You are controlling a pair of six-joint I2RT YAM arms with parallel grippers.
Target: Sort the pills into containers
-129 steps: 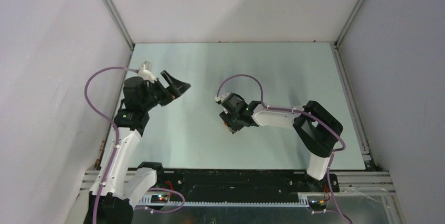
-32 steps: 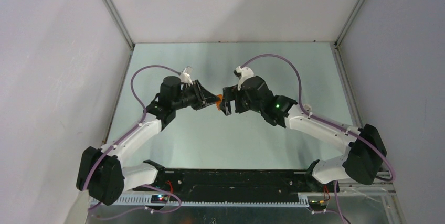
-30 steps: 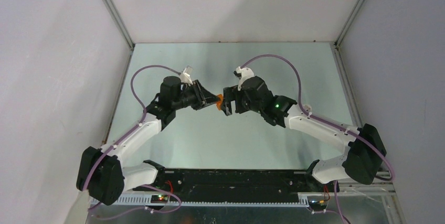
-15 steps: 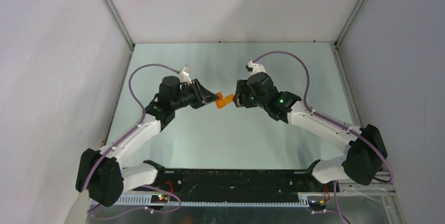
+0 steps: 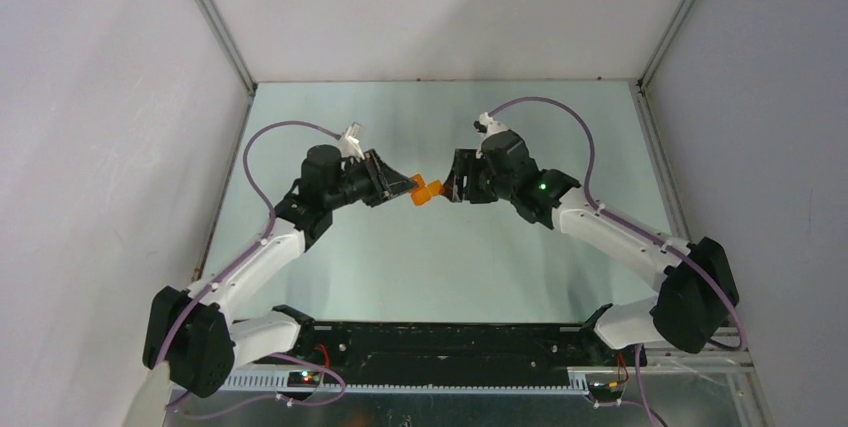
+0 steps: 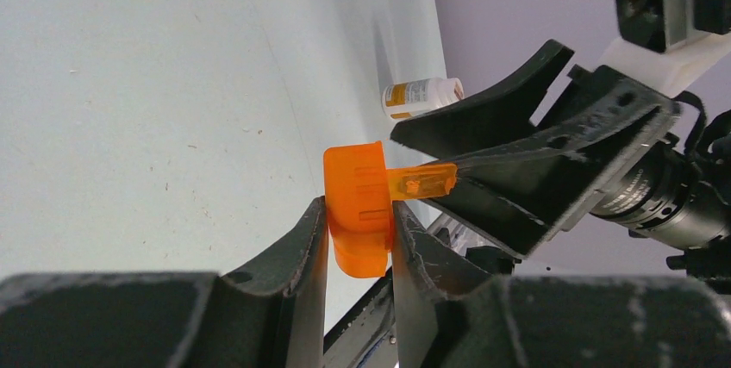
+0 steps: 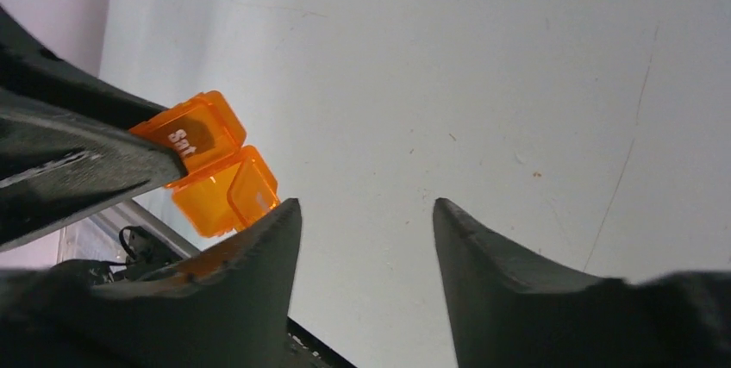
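Hanging above the table (image 5: 440, 277), the orange cup (image 5: 425, 192) is pinched between the clenched fingers of the left gripper (image 5: 405, 187). A thin flap (image 6: 422, 183) is seen jutting from its body towards the right gripper (image 5: 455, 187), and a face marked "Sat" is shown to the right wrist camera. The right gripper's jaws are spread, with the cup kept just outside them. What the cup contains cannot be made out. The white pill bottle (image 6: 421, 96) stands upright on the table, well apart, its cap (image 6: 451, 89) fitted; its contents are hidden.
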